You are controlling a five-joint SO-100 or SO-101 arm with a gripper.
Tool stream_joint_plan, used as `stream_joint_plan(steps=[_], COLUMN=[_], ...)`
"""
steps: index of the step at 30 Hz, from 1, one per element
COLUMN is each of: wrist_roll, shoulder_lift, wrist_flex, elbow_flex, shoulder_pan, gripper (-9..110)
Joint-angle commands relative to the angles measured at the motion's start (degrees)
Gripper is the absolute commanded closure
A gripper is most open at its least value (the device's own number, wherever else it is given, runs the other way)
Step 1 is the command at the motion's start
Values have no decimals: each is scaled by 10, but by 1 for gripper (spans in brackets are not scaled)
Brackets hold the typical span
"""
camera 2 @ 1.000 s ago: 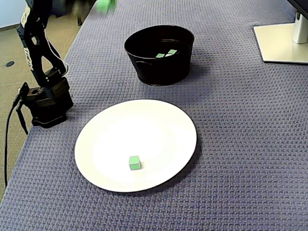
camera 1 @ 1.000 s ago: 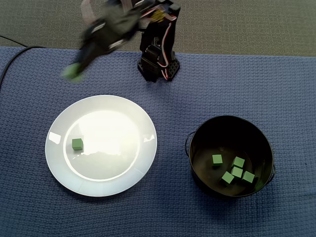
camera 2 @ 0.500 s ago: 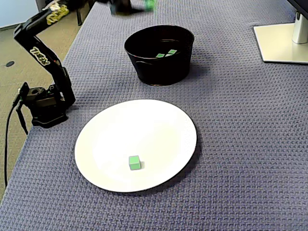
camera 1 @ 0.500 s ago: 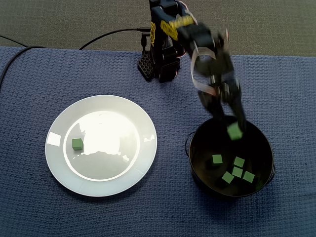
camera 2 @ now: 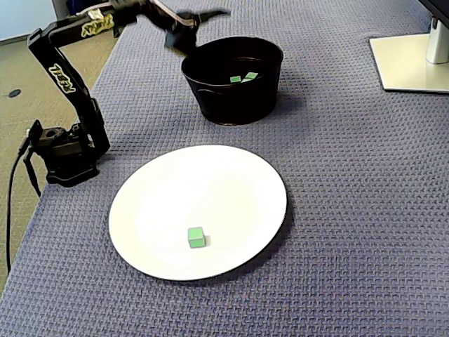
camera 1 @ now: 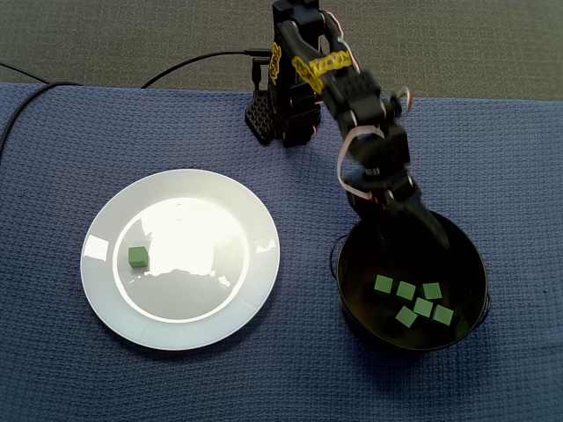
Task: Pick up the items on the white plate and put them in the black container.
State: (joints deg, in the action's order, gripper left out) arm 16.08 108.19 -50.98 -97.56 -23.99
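On the blue woven cloth point(camera 1: 79, 369) lie one white plate point(camera 1: 237, 189) and one black container point(camera 1: 352, 308); in the top-down fixed view the plate is on the left and the container on the right, set apart. One green cube point(camera 1: 137, 257) sits on the left part of the plate. Six green cubes point(camera 1: 423, 308) lie close together on the container's floor, though the side-on fixed view shows only two of them past the rim. The single arm point(camera 1: 339, 75) reaches from its base at the far edge of the cloth to the container's far rim. The gripper point(camera 1: 413, 230) hangs over the opening there. Its jaws look spread, with no cube between them, though blur makes this hard to read.
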Motion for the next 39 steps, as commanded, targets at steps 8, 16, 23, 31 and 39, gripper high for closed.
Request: stream_joint_plan(steps=[8, 16, 23, 31, 39], wrist_roll=[461, 574, 686, 824, 958], shoulder_lift=[40, 11, -88, -265, -417], wrist_flex=[-214, 34, -61, -151, -352], elbow_flex=[492, 307, 232, 272, 454], shoulder_pan=[280, 472, 498, 533, 598], gripper=[60, 50, 43, 42, 43])
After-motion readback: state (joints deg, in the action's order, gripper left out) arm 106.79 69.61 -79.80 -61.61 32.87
